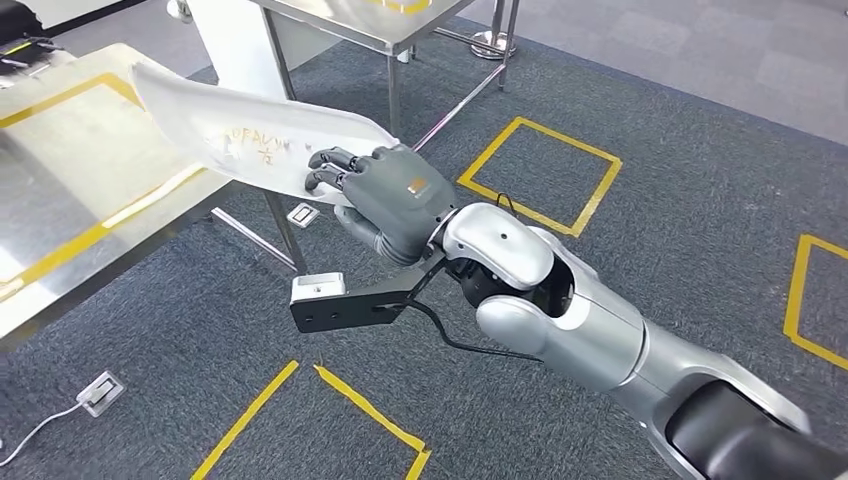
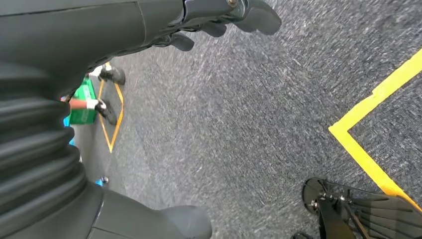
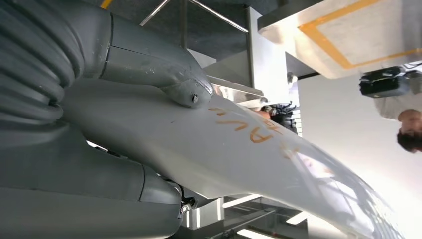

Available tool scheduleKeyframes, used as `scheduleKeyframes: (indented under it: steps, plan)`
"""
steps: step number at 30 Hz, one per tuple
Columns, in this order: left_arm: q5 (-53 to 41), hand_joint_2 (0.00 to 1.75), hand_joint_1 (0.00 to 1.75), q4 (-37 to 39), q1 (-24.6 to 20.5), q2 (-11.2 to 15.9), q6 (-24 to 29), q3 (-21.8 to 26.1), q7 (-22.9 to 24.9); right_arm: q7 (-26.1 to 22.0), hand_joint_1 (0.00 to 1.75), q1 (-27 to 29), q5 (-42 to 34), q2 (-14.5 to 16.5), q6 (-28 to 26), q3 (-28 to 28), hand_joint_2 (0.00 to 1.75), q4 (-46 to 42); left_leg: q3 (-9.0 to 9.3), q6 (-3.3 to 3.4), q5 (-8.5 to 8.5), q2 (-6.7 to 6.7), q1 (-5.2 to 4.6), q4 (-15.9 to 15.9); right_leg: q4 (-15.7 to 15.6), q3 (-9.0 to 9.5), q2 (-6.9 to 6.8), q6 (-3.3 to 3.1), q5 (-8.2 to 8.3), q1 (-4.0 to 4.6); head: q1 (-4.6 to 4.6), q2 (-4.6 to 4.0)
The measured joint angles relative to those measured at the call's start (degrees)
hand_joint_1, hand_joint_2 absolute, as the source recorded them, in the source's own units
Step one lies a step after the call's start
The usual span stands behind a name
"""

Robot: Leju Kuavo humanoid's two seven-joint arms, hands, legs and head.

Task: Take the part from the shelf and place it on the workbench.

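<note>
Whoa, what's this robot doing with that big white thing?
The robot's right hand grips one end of a long, white, blade-shaped part with orange writing on it. It holds the part out over the edge of a metal workbench marked with yellow tape; the part does not look set down yet. Its left hand hangs over the grey carpet, holding nothing.

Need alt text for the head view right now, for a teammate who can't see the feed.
The robot's right hand grips one end of a long white part with orange writing, holding it over the edge of a steel workbench marked with yellow tape. Below is grey carpet with yellow tape squares.
</note>
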Motion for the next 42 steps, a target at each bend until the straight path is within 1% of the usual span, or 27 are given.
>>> scheduleKeyframes:
  steps: [2, 4, 6, 7, 8, 9, 11, 13, 15, 17, 19, 21, 22, 23, 25, 27, 28, 30, 31, 33, 34, 35, 37, 38, 39, 40, 42]
  plan:
    - [0.0, 1.75, 0.00, 0.0, 0.1, 0.0, 0.0, 0.0, 0.0, -0.2, 1.75, 0.0, 0.1, 0.0, 0.0, -0.1, 1.75, 0.0, -0.01, 0.64, 0.21, -1.40, 0.24, -0.1, 2.4, -0.76, 2.37, 0.67, -1.82, -0.39, 0.09, 0.00]
    - [0.0, 1.75, 0.00, 0.0, 0.0, -0.1, 0.0, 0.0, 0.0, -0.5, 1.75, 0.0, 0.1, -0.1, 0.0, -0.2, 1.75, 0.0, -0.17, 1.06, 0.39, -2.76, 0.39, -0.1, 9.1, -3.76, 6.02, 1.10, -5.35, -0.66, 0.22, 0.00]
    - [0.0, 1.75, 0.00, 0.0, -0.1, -0.1, 0.0, 0.1, 0.0, -0.7, 1.75, 0.2, 0.1, -0.3, 0.1, -0.3, 1.75, 0.0, -0.38, 1.23, 0.52, -4.42, 0.34, -0.1, 15.7, -7.14, 7.22, 1.11, -7.64, -0.70, 0.28, 0.00]
    - [0.0, 1.75, 0.00, 0.0, -0.1, -0.1, 0.0, 0.1, 0.0, -0.7, 1.75, 0.3, 0.1, -0.3, 0.1, -0.3, 1.75, 0.1, -0.43, 1.21, 0.59, -5.34, 0.30, -0.1, 16.5, -7.71, 7.38, 0.97, -7.26, -0.70, 0.29, 0.00]
    - [0.0, 1.75, 0.00, 0.0, 0.0, -0.1, 0.0, 0.1, 0.1, -0.8, 1.75, 0.3, 0.1, -0.4, 0.1, -0.3, 1.75, 0.1, -0.44, 1.14, 0.67, -6.22, 0.26, -0.1, 15.0, -7.13, 7.58, 0.74, -5.80, -0.69, 0.30, 0.00]
    - [0.0, 1.75, 0.00, 0.0, 0.0, -0.1, 0.0, 0.1, 0.1, -0.8, 1.75, 0.2, 0.1, -0.4, 0.1, -0.3, 1.75, 0.1, -0.44, 1.01, 0.76, -7.06, 0.25, -0.1, 11.5, -5.61, 8.15, 0.43, -3.65, -0.69, 0.30, 0.00]
    - [0.1, 1.75, 0.00, 0.0, -0.1, -0.2, 0.0, 0.1, 0.1, -0.9, 1.75, -0.1, 0.1, -0.4, 0.1, -0.3, 1.75, 0.1, -0.63, 0.58, 0.97, -8.63, 0.28, 0.0, 3.7, -2.19, 11.00, -0.12, -0.37, -0.73, 0.28, 0.00]
    - [0.2, 1.75, 0.00, 0.0, -0.1, -0.2, 0.0, 0.2, 0.2, -0.9, 1.75, -0.4, 0.1, -0.3, 0.2, -0.3, 1.75, 0.1, -1.06, -0.18, 1.27, -10.00, 0.42, -0.1, 0.4, -0.82, 12.56, -0.27, 0.36, -0.59, 0.30, 0.00]
    - [0.3, 1.75, 0.00, 0.0, 0.0, -0.2, -0.1, 0.3, 0.4, -0.6, 1.75, -0.6, 0.1, -0.1, 0.3, -0.4, 1.75, 0.1, -1.42, -1.03, 1.64, -10.90, 0.58, -0.4, 0.0, -0.57, 11.22, -0.60, 0.61, -0.52, 0.31, 0.00]
    - [0.2, 1.75, 0.00, 0.0, 0.2, -0.3, -0.5, 0.4, 0.7, -0.2, 1.75, -0.8, 0.1, 0.4, 0.4, -0.4, 1.75, 0.1, -2.25, -1.60, 0.76, -8.37, 0.38, 0.9, -0.7, -0.13, 9.75, -1.36, 1.07, -0.75, 0.02, 0.00]
    - [0.2, 1.75, 0.00, 0.0, 0.0, -0.3, -0.9, 0.4, 0.8, 0.0, 1.75, -0.8, 0.1, 0.6, 0.6, -0.5, 1.75, 0.1, -4.86, -1.97, -2.54, -4.56, 0.16, 6.5, -1.0, 0.07, 8.06, -1.88, 1.22, -0.76, -0.27, 0.00]
    - [0.2, 1.75, 0.00, 0.0, -0.2, -0.3, -0.9, 0.4, 0.9, 0.0, 1.75, -0.7, 0.1, 0.6, 0.7, -0.5, 1.75, 0.1, -7.92, -2.31, -5.57, -3.36, 0.21, 13.4, -1.0, 0.02, 6.25, -2.05, 1.15, -0.63, -0.31, 0.00]
    - [0.2, 1.75, 0.00, 0.0, -0.2, -0.3, -0.9, 0.4, 0.9, 0.1, 1.75, -0.5, 0.1, 0.6, 0.8, -0.5, 1.75, 0.1, -8.42, -2.42, -5.80, -3.17, 0.22, 14.9, -0.9, 0.01, 5.41, -2.06, 1.10, -0.60, -0.31, 0.00]
    - [0.1, 1.75, 0.00, 0.0, -0.2, -0.3, -0.9, 0.4, 1.0, 0.0, 1.75, -0.5, 0.1, 0.6, 0.8, -0.5, 1.75, 0.1, -7.71, -2.46, -4.94, -2.96, 0.22, 14.0, -0.9, 0.02, 4.62, -2.01, 1.04, -0.60, -0.32, 0.00]
    - [0.0, 1.75, 0.00, 0.0, -0.1, -0.2, -0.9, 0.4, 1.1, 0.1, 1.75, -0.4, 0.1, 0.6, 0.8, -0.5, 1.75, 0.1, -3.58, -2.33, -1.78, -1.10, 0.12, 6.9, -0.7, 0.12, 3.17, -1.72, 0.76, -0.54, -0.32, 0.00]
    - [-0.2, 1.75, 0.00, 0.0, -0.2, -0.1, -0.9, 0.4, 1.0, 0.0, 1.75, -0.5, 0.2, 0.6, 0.8, -0.6, 1.75, 0.1, -0.25, -1.43, 0.02, 0.86, -0.22, 0.8, -0.3, 0.13, 1.92, -1.19, 0.38, -0.14, -0.26, 0.00]
    - [-0.2, 1.75, 0.00, 0.0, -0.2, -0.1, -0.9, 0.5, 1.0, 0.0, 1.75, -0.5, 0.2, 0.6, 0.8, -0.6, 1.75, 0.1, 0.18, -0.89, 0.10, 1.20, -0.38, -0.2, -0.2, 0.14, 1.38, -0.95, 0.27, 0.08, -0.18, 0.00]
    - [-0.3, 1.75, 0.00, 0.0, -0.2, -0.1, -0.9, 0.5, 1.0, 0.0, 1.75, -0.6, 0.3, 0.5, 0.9, -0.7, 1.75, 0.1, 0.00, 0.07, 0.32, -0.17, -0.42, -0.2, -0.3, 0.24, 0.39, -0.46, 0.12, 0.25, -0.06, 0.00]
    - [-0.3, 1.75, 0.00, 0.0, -0.1, -0.1, -0.9, 0.5, 1.1, -0.1, 1.75, -0.6, 0.2, 0.5, 0.9, -0.8, 1.75, 0.1, -0.05, 0.39, 0.46, -0.79, -0.31, -0.2, 0.1, 0.20, 0.93, -0.10, -0.22, 0.11, -0.03, 0.00]
    - [-0.3, 1.75, 0.00, 0.0, 0.0, -0.1, -0.9, 0.5, 1.2, -0.3, 1.75, -0.7, 0.2, 0.5, 0.9, -0.9, 1.75, 0.1, -0.12, 1.01, 0.74, -1.97, -0.02, -0.4, 3.3, -1.14, 3.87, 0.63, -2.38, -0.26, 0.02, 0.00]
    - [-0.3, 1.75, 0.00, 0.0, -0.1, -0.1, -0.9, 0.5, 1.3, -0.3, 1.75, -0.7, 0.2, 0.4, 0.9, -1.0, 1.75, 0.1, -0.25, 1.21, 0.83, -2.57, 0.06, -0.4, 6.7, -2.66, 5.69, 0.87, -4.12, -0.44, 0.07, 0.00]
    - [-0.3, 1.75, 0.00, 0.0, -0.2, -0.1, -0.9, 0.5, 1.3, -0.4, 1.75, -0.7, 0.2, 0.3, 0.9, -1.1, 1.75, 0.2, -0.40, 1.36, 0.92, -3.24, 0.09, -0.4, 10.7, -4.56, 6.69, 0.99, -5.90, -0.49, 0.09, 0.00]
    - [-0.3, 1.75, 0.00, 0.0, -0.3, -0.1, -0.9, 0.5, 1.3, -0.5, 1.75, -0.6, 0.2, 0.0, 0.9, -1.1, 1.75, 0.4, -0.70, 1.42, 1.11, -4.84, 0.10, -0.4, 16.1, -7.40, 7.28, 1.03, -7.41, -0.57, 0.13, 0.00]
    - [-0.3, 1.75, 0.00, 0.0, -0.3, -0.1, -0.9, 0.5, 1.4, -0.5, 1.75, -0.6, 0.1, 0.0, 1.0, -1.1, 1.75, 0.5, -0.79, 1.34, 1.22, -5.66, 0.11, -0.4, 15.8, -7.38, 7.39, 0.95, -6.60, -0.62, 0.14, 0.00]
    - [-0.3, 1.75, 0.00, 0.0, -0.2, -0.1, -0.9, 0.5, 1.5, -0.7, 1.75, -0.7, 0.0, -0.1, 1.0, -1.1, 1.75, 0.6, -0.84, 1.20, 1.34, -6.47, 0.12, -0.3, 13.4, -6.23, 7.68, 0.82, -4.87, -0.68, 0.16, 0.00]
    - [-0.3, 1.75, 0.00, 0.0, -0.2, -0.1, -0.9, 0.5, 1.6, -0.8, 1.75, -0.9, -0.1, -0.1, 1.0, -1.1, 1.75, 0.6, -0.87, 1.01, 1.47, -7.27, 0.15, -0.3, 9.4, -4.26, 8.50, 0.63, -2.76, -0.79, 0.16, 0.00]
    - [-0.3, 1.75, 0.00, 0.0, -0.2, -0.1, -0.9, 0.5, 1.6, -0.9, 1.75, -1.3, -0.5, -0.2, 1.0, -1.1, 1.75, 0.6, -1.20, 0.42, 1.77, -8.68, 0.12, -0.2, 2.3, -0.95, 11.08, 0.41, -0.30, -0.99, 0.13, 0.00]
